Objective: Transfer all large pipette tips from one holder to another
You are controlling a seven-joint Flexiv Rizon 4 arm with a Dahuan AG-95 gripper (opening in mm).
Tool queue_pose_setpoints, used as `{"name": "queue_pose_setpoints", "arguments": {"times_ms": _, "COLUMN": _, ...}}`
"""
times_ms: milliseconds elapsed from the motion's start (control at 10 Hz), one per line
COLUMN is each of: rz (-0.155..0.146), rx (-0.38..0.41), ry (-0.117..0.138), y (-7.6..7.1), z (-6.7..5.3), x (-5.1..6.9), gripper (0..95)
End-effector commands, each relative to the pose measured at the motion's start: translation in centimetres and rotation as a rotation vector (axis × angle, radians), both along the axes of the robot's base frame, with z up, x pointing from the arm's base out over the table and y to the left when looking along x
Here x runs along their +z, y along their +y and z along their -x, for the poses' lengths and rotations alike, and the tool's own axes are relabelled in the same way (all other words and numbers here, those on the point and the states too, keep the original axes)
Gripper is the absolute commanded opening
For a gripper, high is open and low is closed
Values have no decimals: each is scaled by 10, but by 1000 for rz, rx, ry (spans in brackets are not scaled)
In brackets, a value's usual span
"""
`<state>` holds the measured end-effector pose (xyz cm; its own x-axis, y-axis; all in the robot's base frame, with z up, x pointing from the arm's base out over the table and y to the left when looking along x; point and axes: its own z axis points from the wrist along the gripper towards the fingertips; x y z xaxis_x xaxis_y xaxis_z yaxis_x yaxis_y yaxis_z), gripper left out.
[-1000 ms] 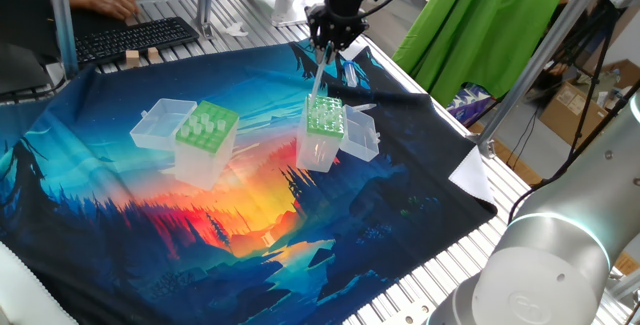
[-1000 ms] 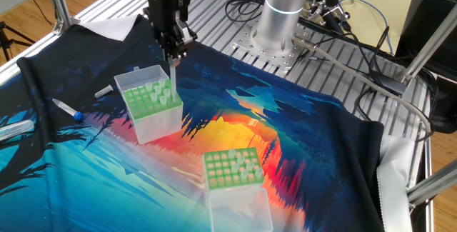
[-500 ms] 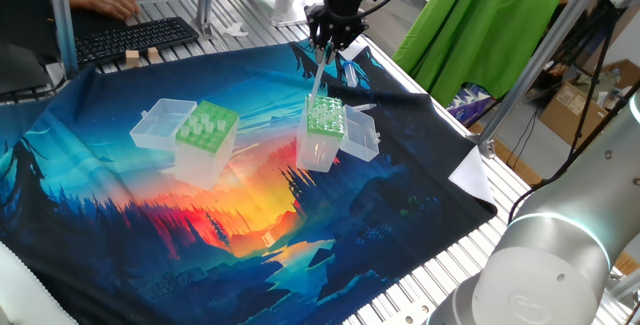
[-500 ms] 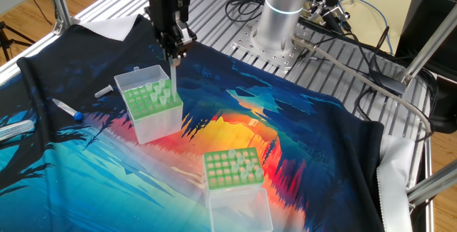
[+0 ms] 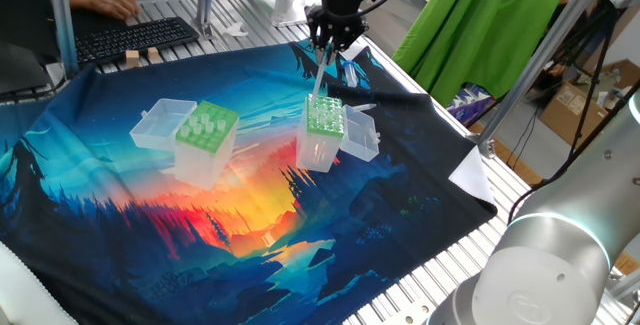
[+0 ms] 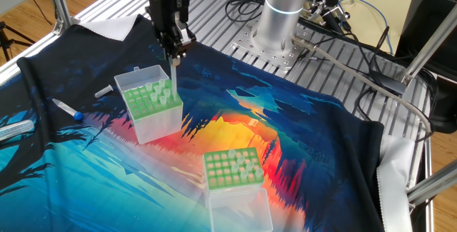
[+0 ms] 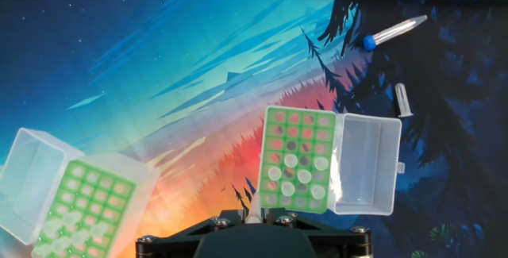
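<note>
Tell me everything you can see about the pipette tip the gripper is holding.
The pipette tip is a long, slender, translucent whitish plastic cone. It hangs upright, its wide upper end pinched in the gripper, its narrow end pointing down over the green top plate of the holder below. Whether it already enters a hole cannot be told.

We see a cloth (image 6: pixel 300 139) printed with a blue sky, dark pine silhouettes and an orange-red sunset. Both clear boxes (image 5: pixel 205 143) (image 5: pixel 323 133) carry light-green hole plates. The small tube (image 7: pixel 390 31) has a blue cap. A bright green drape (image 5: pixel 480 25) hangs behind.
</note>
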<state>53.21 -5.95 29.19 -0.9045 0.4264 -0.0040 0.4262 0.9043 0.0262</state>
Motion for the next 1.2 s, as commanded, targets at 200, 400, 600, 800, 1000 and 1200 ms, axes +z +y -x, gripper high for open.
{"name": "queue_pose_setpoints", "arguments": {"times_ms": 200, "rz": 1, "rx": 1, "ry": -5, "y": -1, "z": 5, "x": -2, "gripper": 0}}
{"name": "queue_pose_setpoints", "arguments": {"times_ms": 400, "rz": 2, "rx": 6, "ry": -10, "y": -4, "z": 9, "x": -5, "gripper": 0}}
{"name": "queue_pose_setpoints", "arguments": {"times_ms": 600, "rz": -3, "rx": 8, "ry": -12, "y": -7, "z": 11, "x": -8, "gripper": 0}}
{"name": "queue_pose_setpoints", "arguments": {"times_ms": 800, "rz": -4, "rx": 4, "ry": -17, "y": -9, "z": 10, "x": -10, "gripper": 0}}
{"name": "queue_pose_setpoints", "arguments": {"times_ms": 1000, "rz": -8, "rx": 3, "ry": -20, "y": -10, "z": 10, "x": -11, "gripper": 0}}
{"name": "queue_pose_setpoints", "arguments": {"times_ms": 1200, "rz": -11, "rx": 3, "ry": -22, "y": -10, "z": 11, "x": -14, "gripper": 0}}
